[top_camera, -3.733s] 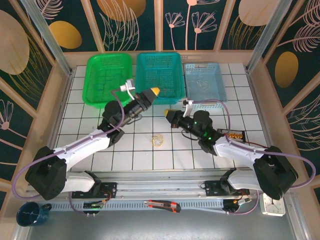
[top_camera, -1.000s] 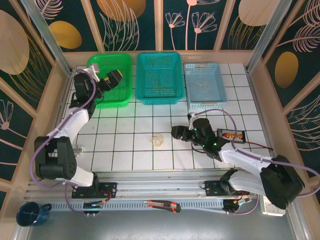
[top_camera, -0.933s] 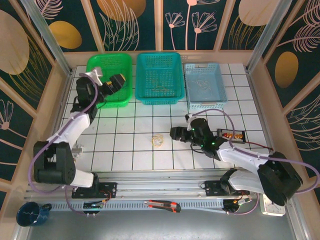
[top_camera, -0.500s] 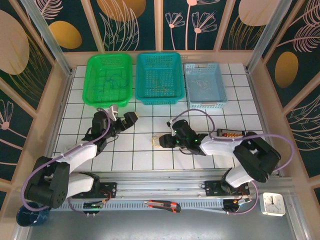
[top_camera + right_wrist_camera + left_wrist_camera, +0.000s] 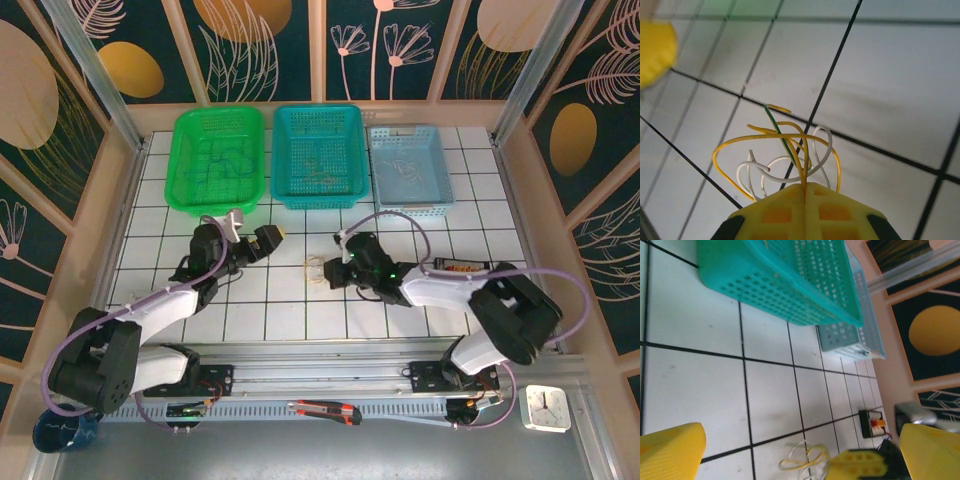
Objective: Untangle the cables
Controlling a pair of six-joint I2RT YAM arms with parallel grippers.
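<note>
Cables (image 5: 315, 270): small clump of yellow, white and green wire loops on the white tiled table (image 5: 480, 225), on the near side of the teal basket (image 5: 318, 203) and well apart from it. Right claw (image 5: 326, 270) is pressed together on the clump, and in the right wrist view the loops (image 5: 785, 155) fan out from the seam between its yellow fingers (image 5: 775, 212). Left claw (image 5: 272, 237) stands wide apart with nothing between its yellow fingers (image 5: 670, 447), also on the basket's near side, left of the clump and not touching it.
</note>
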